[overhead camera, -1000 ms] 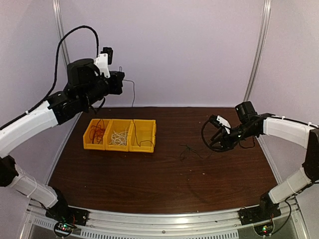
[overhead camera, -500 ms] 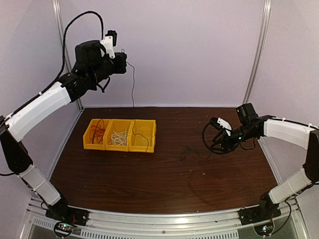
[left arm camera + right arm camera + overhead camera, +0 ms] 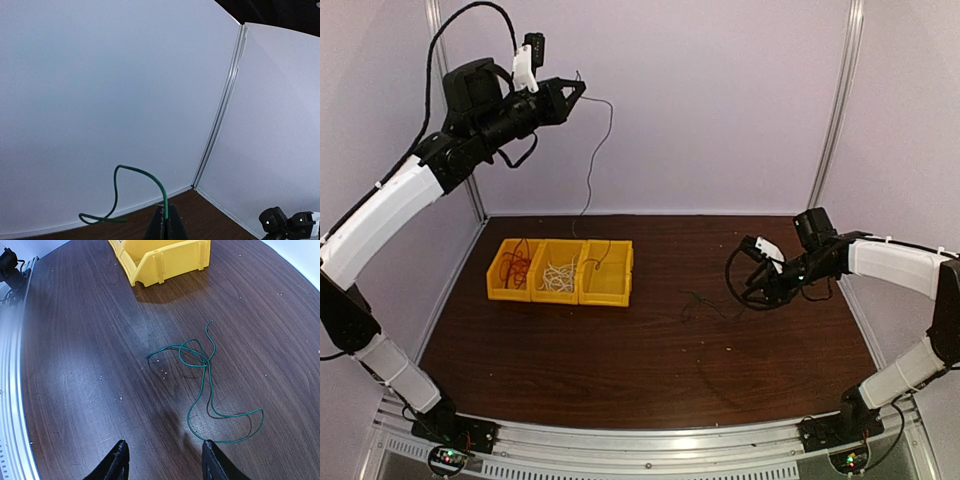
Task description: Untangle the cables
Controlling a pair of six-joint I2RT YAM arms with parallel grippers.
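left tool [image 3: 165,222] higher, gripping green cable [image 3: 115,190] | right tool [image 3: 162,460] unmoved, spread

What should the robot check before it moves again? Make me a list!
1. The left pincer grips the hanging green wire: ok, shut on it.
2. That wire's bottom end is out of the right yellow bin: cannot tell.
3. The right pincer is open: ok.
4. The loose green wires lie in front of the right pincer: ok.
5. The loose green wires are untangled: not ok, they cross and loop.
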